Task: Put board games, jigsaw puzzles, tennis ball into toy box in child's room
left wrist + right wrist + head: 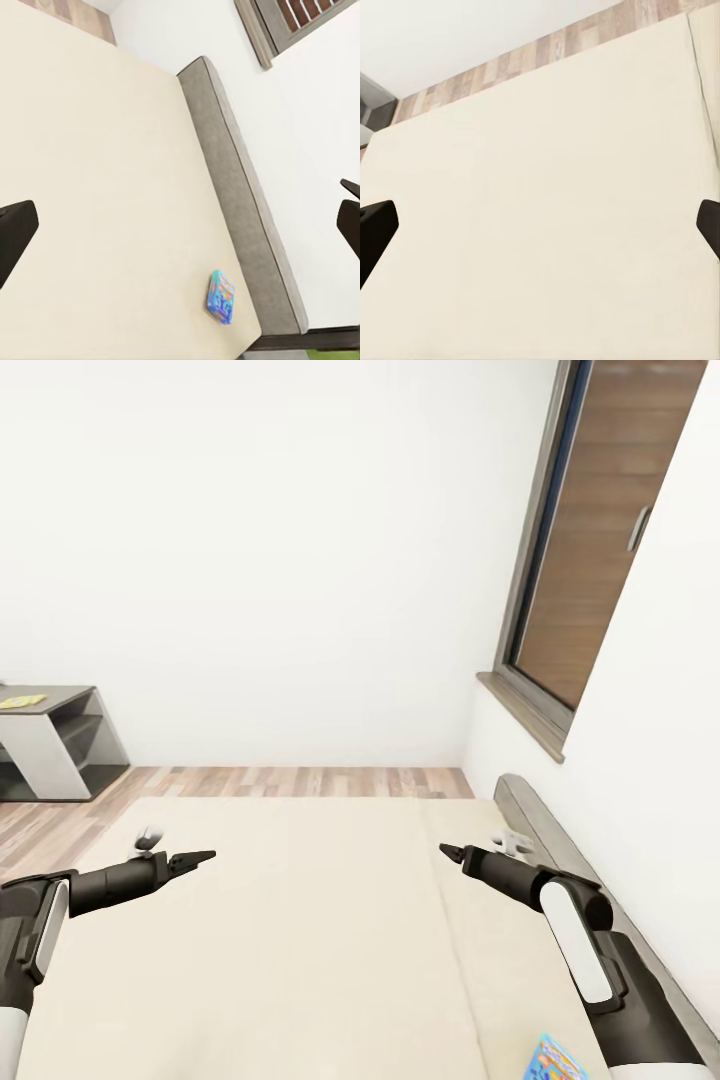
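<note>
A colourful blue board game box [556, 1060] lies flat on the cream bed [300, 940], close to the grey headboard [560, 850]; in the left wrist view the box [220, 297] sits beside the headboard [240, 195]. My left gripper [195, 857] hovers over the bed's left part, open and empty, its fingers [15, 232] wide apart. Over the bed's right part my right gripper [450, 850] is open too, with only bare bedding [547, 210] between its fingers [375, 232]. The toy box is out of the right wrist view.
A grey shelf table [60, 745] stands at the far left on the wood floor [300, 780], with a flat yellow item [20, 701] on top. A window [590, 550] is in the right wall above the headboard.
</note>
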`<state>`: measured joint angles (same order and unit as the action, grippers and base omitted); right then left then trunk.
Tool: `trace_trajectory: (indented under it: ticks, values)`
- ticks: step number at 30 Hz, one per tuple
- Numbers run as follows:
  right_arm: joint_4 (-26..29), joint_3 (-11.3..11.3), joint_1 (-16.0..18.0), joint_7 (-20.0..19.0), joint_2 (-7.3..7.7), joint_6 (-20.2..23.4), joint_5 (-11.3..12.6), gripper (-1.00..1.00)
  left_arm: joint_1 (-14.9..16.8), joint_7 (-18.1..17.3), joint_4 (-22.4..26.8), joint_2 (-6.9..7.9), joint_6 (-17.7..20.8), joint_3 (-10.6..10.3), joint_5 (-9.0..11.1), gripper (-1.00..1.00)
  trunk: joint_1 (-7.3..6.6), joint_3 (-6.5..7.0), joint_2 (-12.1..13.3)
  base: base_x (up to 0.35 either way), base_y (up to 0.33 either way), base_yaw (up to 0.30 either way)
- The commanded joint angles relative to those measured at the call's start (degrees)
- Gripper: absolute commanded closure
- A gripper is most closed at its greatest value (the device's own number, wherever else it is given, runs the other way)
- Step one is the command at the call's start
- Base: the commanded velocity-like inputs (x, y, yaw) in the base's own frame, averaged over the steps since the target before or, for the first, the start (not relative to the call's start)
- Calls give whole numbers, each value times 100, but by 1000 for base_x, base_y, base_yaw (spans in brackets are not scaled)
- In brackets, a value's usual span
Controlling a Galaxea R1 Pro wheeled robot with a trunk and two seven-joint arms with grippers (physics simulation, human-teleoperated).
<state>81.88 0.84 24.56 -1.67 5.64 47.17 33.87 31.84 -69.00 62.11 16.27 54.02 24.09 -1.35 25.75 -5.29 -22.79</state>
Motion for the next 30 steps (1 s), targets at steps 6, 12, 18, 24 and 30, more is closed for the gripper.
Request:
trace_trajectory:
  ticks: [6, 12, 18, 24, 30]
  values:
    - [4, 5, 5, -18, 2, 28, -6, -100, 5, -32, 2, -1, 56, 8, -15, -100, 4, -13, -13, 0, -136, 0]
    - [4, 8, 5, -18, 6, 29, -6, -100, 5, -34, 2, -1, 56, 8, -15, -100, 4, -13, -13, 0, -136, 0]
    - [3, 12, 5, -18, 7, 29, -5, -100, 6, -32, 2, -1, 56, 8, -15, -100, 4, -13, -13, 0, -136, 0]
    - [5, 11, 5, -18, 7, 29, -6, -100, 3, -34, 2, -1, 56, 8, -15, -100, 4, -13, -13, 0, -136, 0]
    - [5, 11, 5, -18, 7, 29, -10, -100, 3, -34, 2, -1, 56, 8, -15, -100, 4, -13, -13, 0, -136, 0]
